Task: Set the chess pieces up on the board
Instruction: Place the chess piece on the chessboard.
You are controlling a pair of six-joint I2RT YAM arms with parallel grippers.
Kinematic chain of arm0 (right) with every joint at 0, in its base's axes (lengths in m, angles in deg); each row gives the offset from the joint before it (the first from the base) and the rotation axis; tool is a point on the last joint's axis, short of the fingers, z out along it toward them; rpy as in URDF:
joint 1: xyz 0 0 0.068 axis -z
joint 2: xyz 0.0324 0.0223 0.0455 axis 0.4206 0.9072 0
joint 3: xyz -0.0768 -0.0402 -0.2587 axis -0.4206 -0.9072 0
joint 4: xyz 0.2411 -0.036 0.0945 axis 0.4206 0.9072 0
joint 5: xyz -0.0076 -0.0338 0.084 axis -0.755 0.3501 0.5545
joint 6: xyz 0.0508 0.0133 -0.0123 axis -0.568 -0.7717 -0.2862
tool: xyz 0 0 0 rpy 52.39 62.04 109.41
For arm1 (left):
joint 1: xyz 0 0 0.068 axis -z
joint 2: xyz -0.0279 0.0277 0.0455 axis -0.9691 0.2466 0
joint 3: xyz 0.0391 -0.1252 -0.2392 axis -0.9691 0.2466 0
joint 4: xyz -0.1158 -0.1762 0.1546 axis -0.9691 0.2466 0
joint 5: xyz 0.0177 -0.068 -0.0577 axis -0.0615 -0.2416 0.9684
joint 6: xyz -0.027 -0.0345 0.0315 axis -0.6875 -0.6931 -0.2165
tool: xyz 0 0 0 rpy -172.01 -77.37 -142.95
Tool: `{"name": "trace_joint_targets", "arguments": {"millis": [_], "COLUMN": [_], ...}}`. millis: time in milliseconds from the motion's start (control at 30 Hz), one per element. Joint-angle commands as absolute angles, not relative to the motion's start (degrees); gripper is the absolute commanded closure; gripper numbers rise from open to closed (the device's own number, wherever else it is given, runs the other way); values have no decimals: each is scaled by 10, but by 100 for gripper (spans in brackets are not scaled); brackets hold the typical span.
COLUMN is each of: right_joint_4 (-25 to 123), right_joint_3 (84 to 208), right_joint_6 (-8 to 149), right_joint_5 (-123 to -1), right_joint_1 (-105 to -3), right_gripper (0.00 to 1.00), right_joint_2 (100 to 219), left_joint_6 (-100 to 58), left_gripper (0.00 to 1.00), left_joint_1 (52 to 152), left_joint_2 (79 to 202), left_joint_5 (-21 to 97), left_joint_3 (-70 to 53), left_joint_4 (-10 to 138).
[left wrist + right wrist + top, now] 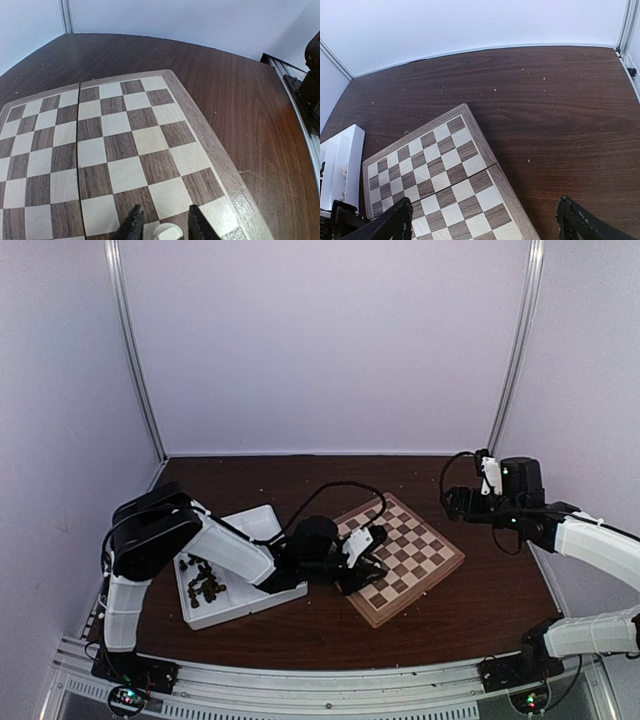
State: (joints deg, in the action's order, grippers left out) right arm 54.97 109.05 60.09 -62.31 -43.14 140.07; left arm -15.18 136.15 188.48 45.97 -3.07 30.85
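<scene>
Gently, the cream-white piece (167, 232) should be left upright and centred on its square near the rim of the board (125, 150). The left tool (165, 216) is best lifted straight up, so that neither finger clips it. Whether the piece is gripped or freed cannot be told; dark, narrow fingers flank it closely. The right tool (487, 226) is spread wide and empty above the table. The piece looks smooth, turned and round-topped. Dark pieces (205, 582) are heaped in a white tray (262, 515).

left arm stretched rightward, left gripper (162, 222) low, jaws slightly parted. right arm raised far right, right gripper (487, 220) spread wide.
</scene>
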Motion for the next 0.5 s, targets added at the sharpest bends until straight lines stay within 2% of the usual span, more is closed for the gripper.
{"name": "trace_joint_targets", "arguments": {"millis": [0, 133, 200, 467], "right_joint_4": [549, 550, 555, 616], "right_joint_3": [1081, 1083, 1089, 1114], "right_joint_6": [596, 597, 603, 589], "right_joint_5": [-635, -618, -596, -549], "right_joint_1": [-434, -434, -435, -461], "right_gripper": [1, 1, 4, 7], "right_joint_2": [1392, 1401, 1406, 1417], "left_joint_6": [-147, -147, -146, -156], "left_gripper": [57, 41, 34, 4], "left_joint_1": [1360, 1360, 1360, 1360], "left_joint_2": [1886, 1876, 1860, 1728], "left_joint_5": [459, 457, 452, 385], "left_joint_3": [-34, -28, -24, 24], "left_joint_4": [275, 276, 282, 393]}}
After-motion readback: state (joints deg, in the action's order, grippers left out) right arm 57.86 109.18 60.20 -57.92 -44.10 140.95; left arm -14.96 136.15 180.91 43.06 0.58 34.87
